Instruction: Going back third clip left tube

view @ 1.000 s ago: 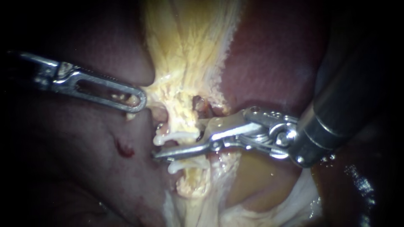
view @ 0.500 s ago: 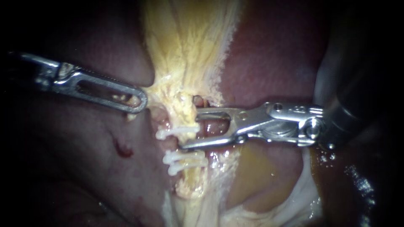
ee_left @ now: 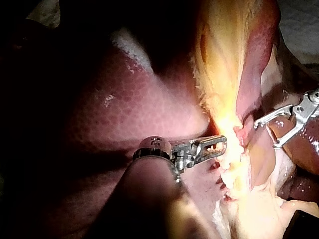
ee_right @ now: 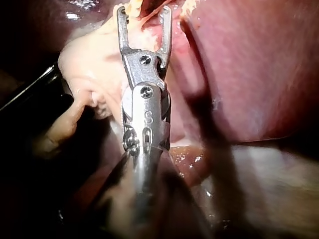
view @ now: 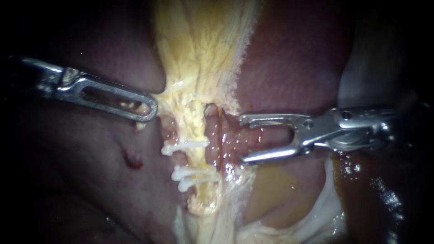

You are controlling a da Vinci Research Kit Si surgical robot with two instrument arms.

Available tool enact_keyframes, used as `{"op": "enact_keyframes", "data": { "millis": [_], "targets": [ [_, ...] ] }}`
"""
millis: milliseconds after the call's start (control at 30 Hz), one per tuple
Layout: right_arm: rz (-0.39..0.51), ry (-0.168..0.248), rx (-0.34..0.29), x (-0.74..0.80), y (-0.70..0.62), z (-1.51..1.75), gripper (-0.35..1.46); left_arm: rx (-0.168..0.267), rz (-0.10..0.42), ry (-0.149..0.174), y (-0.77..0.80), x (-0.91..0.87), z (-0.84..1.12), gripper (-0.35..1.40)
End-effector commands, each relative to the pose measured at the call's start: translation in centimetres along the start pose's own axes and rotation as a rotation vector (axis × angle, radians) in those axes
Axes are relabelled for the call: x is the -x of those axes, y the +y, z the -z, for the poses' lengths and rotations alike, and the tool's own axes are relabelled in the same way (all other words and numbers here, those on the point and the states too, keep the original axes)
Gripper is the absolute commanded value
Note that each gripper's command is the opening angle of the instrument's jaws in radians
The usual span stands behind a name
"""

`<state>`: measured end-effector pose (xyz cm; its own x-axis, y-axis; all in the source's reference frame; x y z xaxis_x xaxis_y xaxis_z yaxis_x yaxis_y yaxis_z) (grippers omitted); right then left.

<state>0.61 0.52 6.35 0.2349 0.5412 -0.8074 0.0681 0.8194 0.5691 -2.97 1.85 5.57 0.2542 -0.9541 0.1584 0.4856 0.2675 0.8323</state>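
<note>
1. R instrument: slim steel jaws apart, empty, just beside wet pink tissue.
2. Left tube: yellow, stringy. Three white clips lie across it, clear of R jaws.
3. L instrument: slotted jaws clenched on fibrous yellow sheet edge.

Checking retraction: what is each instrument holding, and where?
The left instrument grips the pale yellow tissue at its left edge, just above the clips. The right instrument holds nothing: its jaws stand open and empty.
</note>
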Motion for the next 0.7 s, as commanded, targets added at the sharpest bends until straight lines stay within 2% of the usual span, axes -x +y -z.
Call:
{"op": "enact_keyframes", "data": {
  "millis": [33,433,567,700],
  "targets": [
    [0.005,-0.002,-0.001,-0.01,0.00,0.03,0.50,0.000,0.000,0.000,0.00,0.00,0.00,-0.35],
    [0.030,-0.009,-0.005,-0.02,-0.04,0.20,0.50,0.001,0.000,-0.001,0.01,0.00,-0.05,-0.35],
    [0.042,-0.008,-0.006,-0.02,-0.04,0.22,0.50,0.010,-0.002,-0.009,0.02,-0.03,-0.17,-0.35],
    [0.059,-0.005,-0.006,-0.03,-0.04,0.23,0.50,-0.002,-0.006,-0.004,0.05,-0.09,-0.39,-0.35]
  ]
}}
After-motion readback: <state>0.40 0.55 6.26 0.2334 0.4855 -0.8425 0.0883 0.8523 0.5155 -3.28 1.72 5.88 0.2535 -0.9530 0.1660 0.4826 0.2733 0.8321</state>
